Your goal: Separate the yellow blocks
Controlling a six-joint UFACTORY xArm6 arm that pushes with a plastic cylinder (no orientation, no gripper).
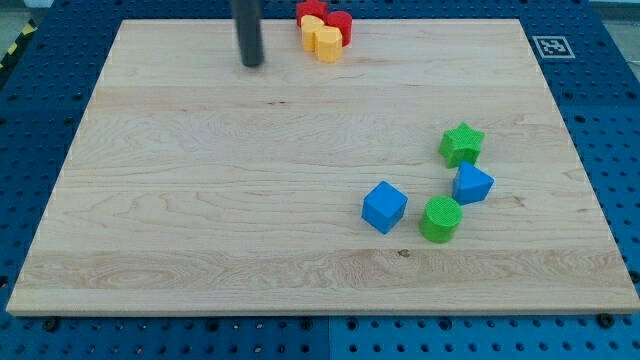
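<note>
Two yellow blocks sit touching at the view's top edge of the board: a yellow hexagonal block (327,42) in front and a yellow heart-like block (311,28) just behind it to the left. Two red blocks press against them, one (311,10) behind and one (341,24) to the right. My tip (252,62) rests on the board to the left of this cluster, a short gap away from the yellow blocks and touching none of them.
At the view's lower right lie a green star (461,144), a blue block (472,184), a green cylinder (440,219) and a blue cube (384,206). The wooden board (200,200) lies on a blue pegboard.
</note>
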